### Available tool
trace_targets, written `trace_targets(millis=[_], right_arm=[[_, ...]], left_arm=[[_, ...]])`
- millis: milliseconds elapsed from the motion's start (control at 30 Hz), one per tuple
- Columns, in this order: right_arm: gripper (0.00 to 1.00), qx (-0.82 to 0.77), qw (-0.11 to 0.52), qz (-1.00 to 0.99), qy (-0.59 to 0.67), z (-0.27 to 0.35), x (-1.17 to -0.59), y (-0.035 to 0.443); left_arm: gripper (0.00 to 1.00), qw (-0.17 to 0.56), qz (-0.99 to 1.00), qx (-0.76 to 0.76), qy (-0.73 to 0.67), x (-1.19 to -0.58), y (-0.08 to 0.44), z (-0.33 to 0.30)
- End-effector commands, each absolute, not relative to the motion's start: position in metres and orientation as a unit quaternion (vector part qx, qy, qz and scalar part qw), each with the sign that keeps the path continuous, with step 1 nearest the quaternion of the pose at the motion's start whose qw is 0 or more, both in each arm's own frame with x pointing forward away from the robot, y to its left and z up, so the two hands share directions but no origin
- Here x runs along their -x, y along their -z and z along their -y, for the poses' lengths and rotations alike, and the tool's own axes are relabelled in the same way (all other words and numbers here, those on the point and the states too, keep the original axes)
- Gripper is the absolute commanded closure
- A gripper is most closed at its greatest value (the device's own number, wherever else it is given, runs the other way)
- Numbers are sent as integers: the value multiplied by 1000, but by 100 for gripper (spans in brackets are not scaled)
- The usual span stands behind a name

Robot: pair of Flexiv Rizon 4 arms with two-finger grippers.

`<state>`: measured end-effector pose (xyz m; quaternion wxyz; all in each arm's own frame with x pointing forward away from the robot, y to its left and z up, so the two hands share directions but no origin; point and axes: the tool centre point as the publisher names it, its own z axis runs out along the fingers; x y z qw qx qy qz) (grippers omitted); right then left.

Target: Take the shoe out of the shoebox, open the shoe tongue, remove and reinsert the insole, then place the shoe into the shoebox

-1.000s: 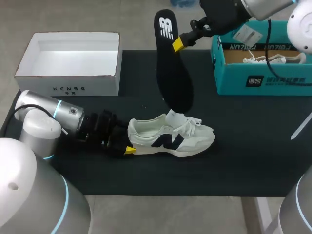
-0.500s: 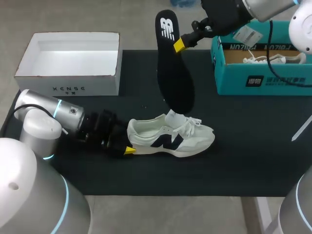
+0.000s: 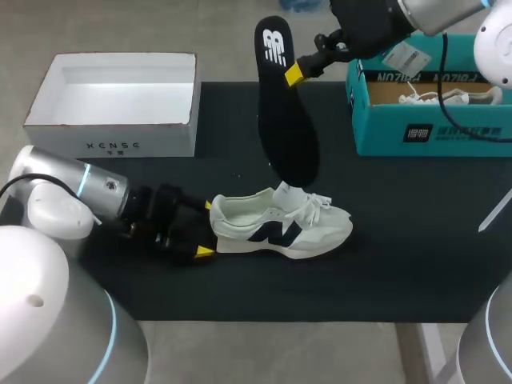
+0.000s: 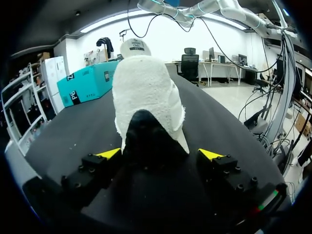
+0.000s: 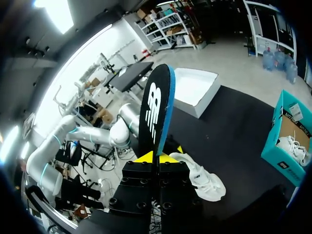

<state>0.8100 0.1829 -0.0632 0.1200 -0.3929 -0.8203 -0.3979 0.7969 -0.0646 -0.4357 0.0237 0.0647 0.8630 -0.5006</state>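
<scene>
1. The table [image 3: 400, 240] wears a black mat, and every item below stands on or over it.
2. My left arm [image 3: 72, 192] lies low across the mat from the near left corner, its wrist pointing at the shoe's heel.
3. My right arm [image 3: 384, 20] comes in from the far right corner, above the teal shoebox.
4. The teal shoebox [image 3: 432, 132] stands open at the far right of the mat, with something white and laced inside it.
5. An open white box [image 3: 112, 144] sits at the far left corner, well apart from the teal one.
6. The white sneaker [image 3: 280, 228] stands on its sole in the middle of the mat, outside both boxes. Its heel faces my left arm and its toe points toward my right side. It has a dark mark on its side, and the tongue stands up with the laces loose.
7. The black insole [image 3: 284, 120] hangs upright in the air. Its white-printed heel end is on top, and its toe end is just over the sneaker's tongue; whether they touch I cannot tell.
8. The right gripper [image 5: 153, 157] is clamped on the insole's edge near the upper end, yellow tips pressed to either face.
9. The left gripper [image 4: 159, 154] rests low on the mat with its fingers spread, the sneaker's heel between them and a gap showing on at least one side.
</scene>
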Motion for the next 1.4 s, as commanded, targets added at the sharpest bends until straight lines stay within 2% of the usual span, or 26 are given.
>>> trace_targets(millis=[33,467,800,1400], right_arm=[[100,394,119,820,398,-184,-810,64],[100,394,119,820,398,-184,-810,64],[100,394,119,820,398,-184,-810,64],[100,407,124,812,399,-175,-809,59]], left_arm=[[0,35,-885,-84,456,-789,410,52],[0,29,-959,-100,263,-774,349,20],[0,34,-967,-83,239,-770,334,15],[0,26,-969,-86,231,-766,337,16]])
